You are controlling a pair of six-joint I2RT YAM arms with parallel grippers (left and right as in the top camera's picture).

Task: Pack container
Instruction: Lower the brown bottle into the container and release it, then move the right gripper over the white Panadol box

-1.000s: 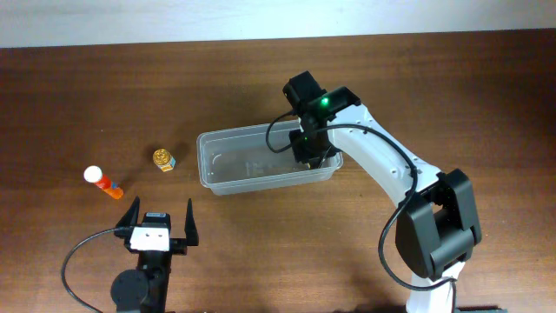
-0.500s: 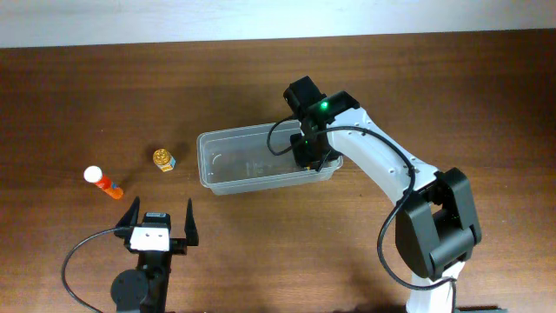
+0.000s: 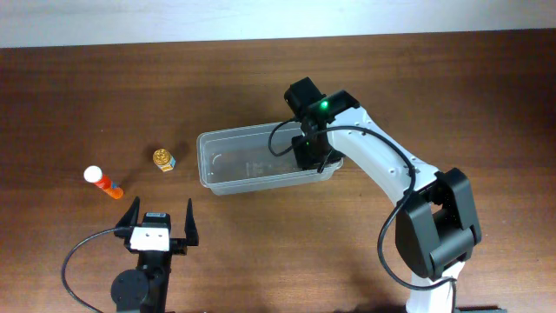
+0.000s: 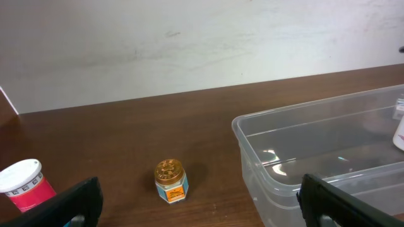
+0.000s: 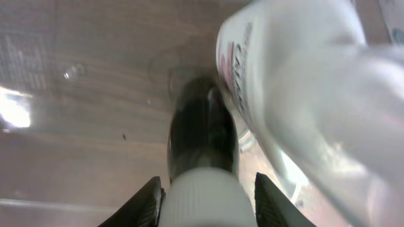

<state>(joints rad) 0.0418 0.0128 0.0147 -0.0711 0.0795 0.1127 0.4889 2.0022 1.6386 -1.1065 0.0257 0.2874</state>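
Note:
The clear container [image 3: 252, 162] sits mid-table, and its left end shows in the left wrist view [image 4: 297, 151]. My right gripper [image 3: 314, 156] reaches down into its right end. In the right wrist view the gripper [image 5: 205, 200] straddles a dark bottle with a white ribbed cap [image 5: 202, 145] on the container floor [image 5: 76, 94]. The jaws stand a little off the cap, with a thin gap on the right side. A larger white bottle [image 5: 297, 88] lies just beside it. My left gripper [image 3: 160, 223] rests wide open near the front edge, holding nothing.
A small gold-lidded jar [image 3: 163, 159] [image 4: 171, 181] stands left of the container. Farther left lies an orange bottle with a white cap [image 3: 102, 181] [image 4: 24, 184]. A pale wall borders the table's far edge.
The right jaws have parted slightly around the white-capped bottle inside the container. The right wrist shifted a touch toward the container's front. The left arm has not moved.

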